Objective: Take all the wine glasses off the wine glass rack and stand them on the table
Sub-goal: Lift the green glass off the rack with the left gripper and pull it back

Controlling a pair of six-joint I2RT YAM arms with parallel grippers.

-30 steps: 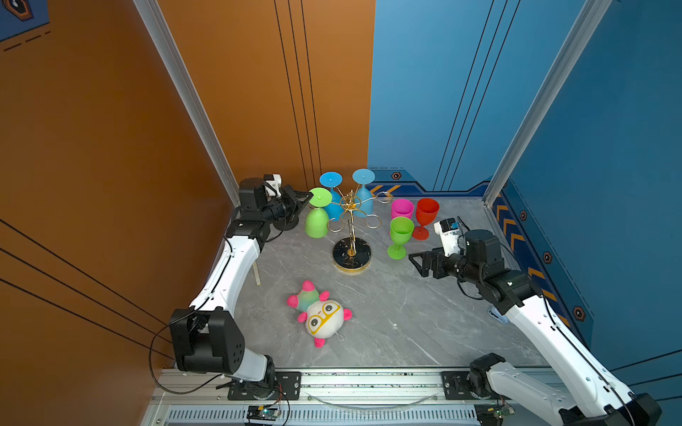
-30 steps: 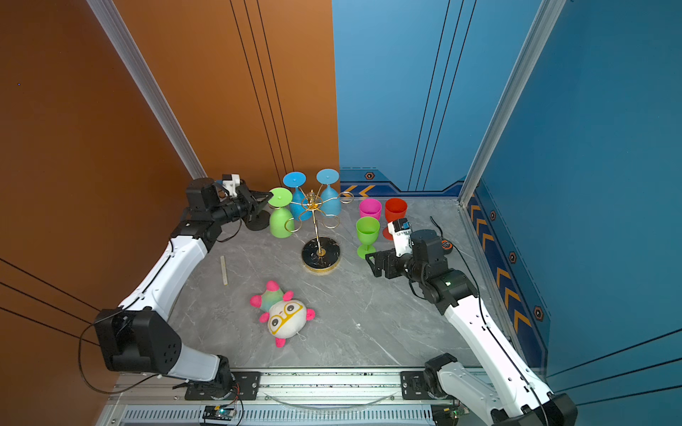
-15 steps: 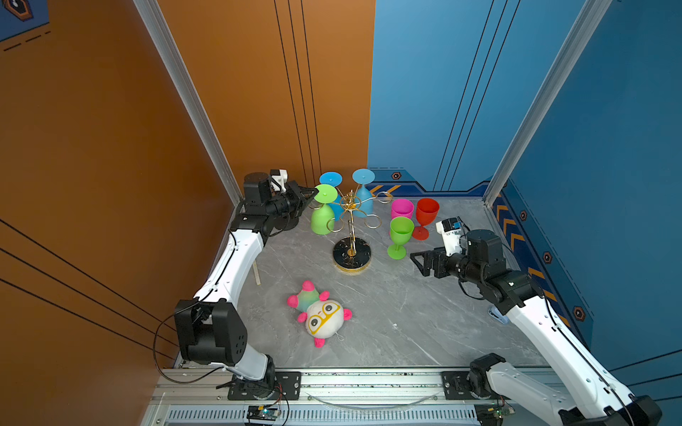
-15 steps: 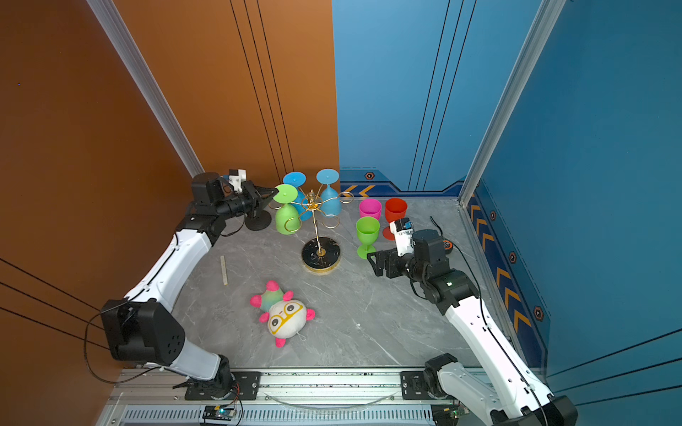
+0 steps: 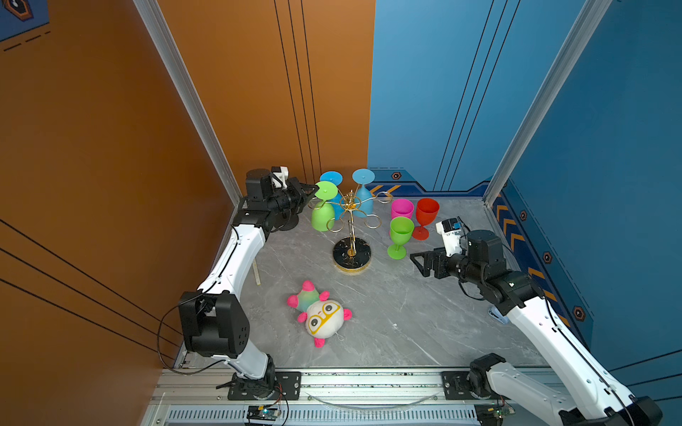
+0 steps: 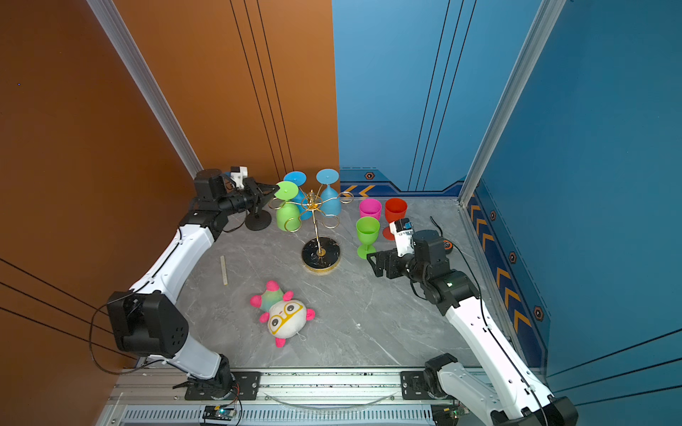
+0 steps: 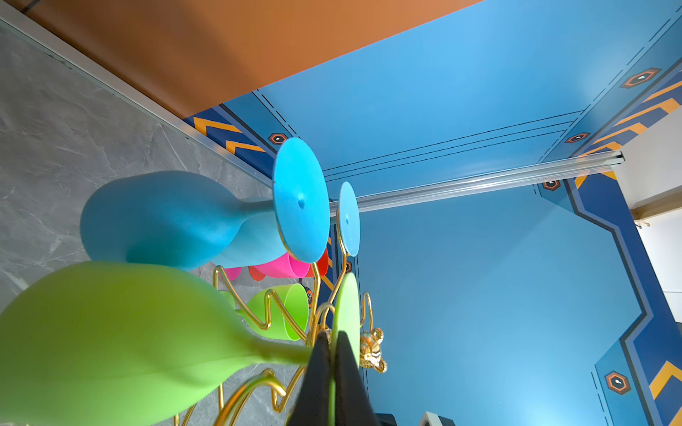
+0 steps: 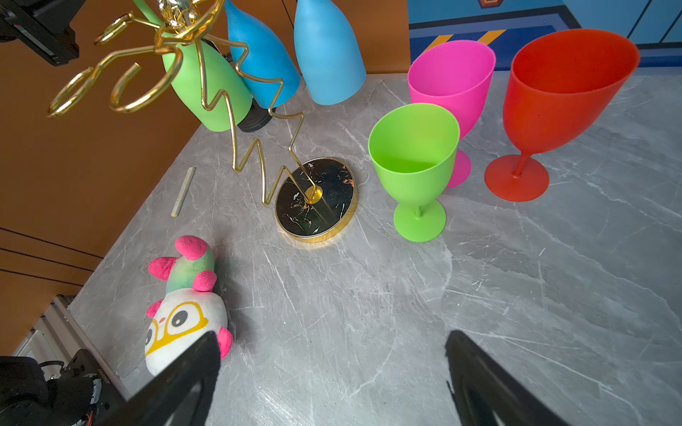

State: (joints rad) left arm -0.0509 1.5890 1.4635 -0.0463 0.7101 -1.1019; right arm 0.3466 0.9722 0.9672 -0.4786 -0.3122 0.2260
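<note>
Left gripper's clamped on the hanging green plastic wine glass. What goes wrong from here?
The left gripper pinches only the thin foot rim of the green plastic wine glass; the bowl could pivot or slip out.
Its stem seems to sit inside a loop of the gold wire rack; an off-line pull may drag or tip the rack, and the open right gripper isn't bracing it.
The blue hanging wine glass sits close behind; a swing could knock it.

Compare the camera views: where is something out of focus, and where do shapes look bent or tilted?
Left wrist view: the hanging green wine glass, close to the lens, looks soft. Right wrist view: the rod of the wine glass rack looks zigzag, and the red wine glass leans outward. Both top views: sharp, evenly lit, rod straight.
</note>
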